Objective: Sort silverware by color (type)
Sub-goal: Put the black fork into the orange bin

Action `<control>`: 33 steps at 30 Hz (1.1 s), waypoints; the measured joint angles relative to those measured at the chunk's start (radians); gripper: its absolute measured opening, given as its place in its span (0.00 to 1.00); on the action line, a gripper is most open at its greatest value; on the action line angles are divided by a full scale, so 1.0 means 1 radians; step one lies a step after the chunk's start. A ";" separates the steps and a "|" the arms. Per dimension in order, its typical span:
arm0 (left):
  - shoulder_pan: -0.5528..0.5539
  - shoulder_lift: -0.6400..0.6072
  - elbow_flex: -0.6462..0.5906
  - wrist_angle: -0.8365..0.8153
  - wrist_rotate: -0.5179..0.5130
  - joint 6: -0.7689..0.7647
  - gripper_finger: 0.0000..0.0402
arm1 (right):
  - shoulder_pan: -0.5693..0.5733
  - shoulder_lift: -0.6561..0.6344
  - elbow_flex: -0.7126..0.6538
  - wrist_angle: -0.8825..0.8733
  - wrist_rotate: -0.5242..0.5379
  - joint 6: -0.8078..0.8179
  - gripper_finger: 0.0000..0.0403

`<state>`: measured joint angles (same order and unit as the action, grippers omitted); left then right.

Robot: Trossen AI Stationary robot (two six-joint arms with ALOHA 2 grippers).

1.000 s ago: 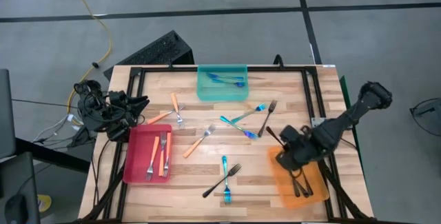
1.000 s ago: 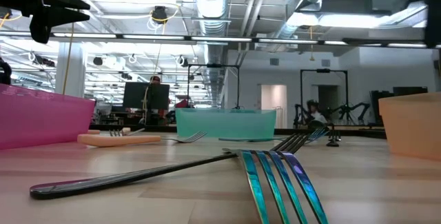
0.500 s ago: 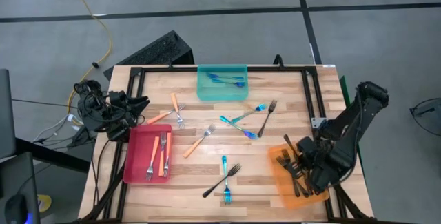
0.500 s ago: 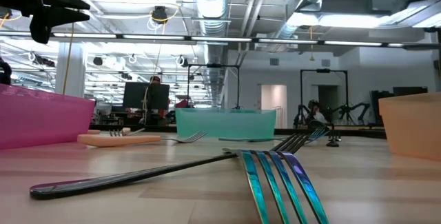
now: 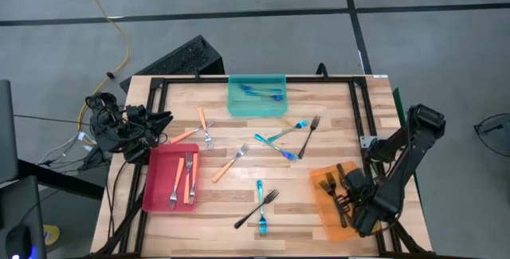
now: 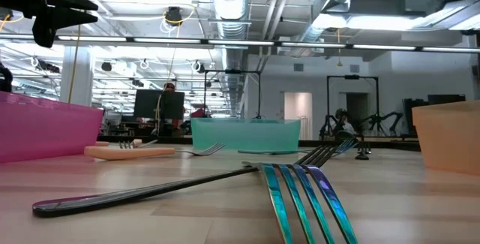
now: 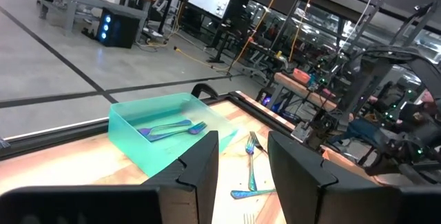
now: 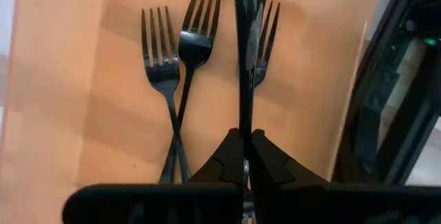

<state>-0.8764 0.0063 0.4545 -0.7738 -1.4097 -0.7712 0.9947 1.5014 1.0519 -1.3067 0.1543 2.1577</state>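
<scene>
Silverware, black type: two dark forks (image 8: 172, 79) lie crossed in the orange tray (image 5: 323, 203) at the surface's 4 o'clock corner; a third lies beside them; a fourth dark fork (image 8: 247, 38) is pinched between the pressed-together fingers of the right claw (image 5: 348, 199), over the same tray.

Silverware, orange type: three orange-handled forks (image 5: 183, 181) in the red tray (image 5: 155, 199) at 8 o'clock; two more (image 5: 199, 127) loose just beyond that tray, one (image 5: 231, 163) near centre.

Silverware, blue type: blue forks (image 5: 261, 92) in the teal tray (image 5: 256, 109) at 12 o'clock; two crossed blue forks (image 5: 279, 141) right of centre with a loose dark fork (image 5: 310, 135) beside them; one blue fork (image 5: 260, 203) crossed by a dark fork (image 5: 256, 208) toward 6 o'clock.

Surface (image 5: 319, 100): pale wood planks inside a black frame; bare wood stays open at centre and along the 6 o'clock edge.

Left claw (image 7: 241, 162): parked off the 9 o'clock edge, fingers spread, holding nothing.

Room: grey floor, yellow cable (image 5: 111, 20) beyond 11 o'clock; the low view shows a workshop hall with ceiling ducts and lit benches.
</scene>
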 joint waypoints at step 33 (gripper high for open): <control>0.000 0.000 0.000 0.000 0.000 0.000 0.28 | -0.009 0.076 -0.189 0.345 -0.077 0.017 0.07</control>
<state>-0.8762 0.0065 0.4545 -0.7742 -1.4097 -0.7712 0.9859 1.5772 0.8626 -0.9620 0.0769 2.1748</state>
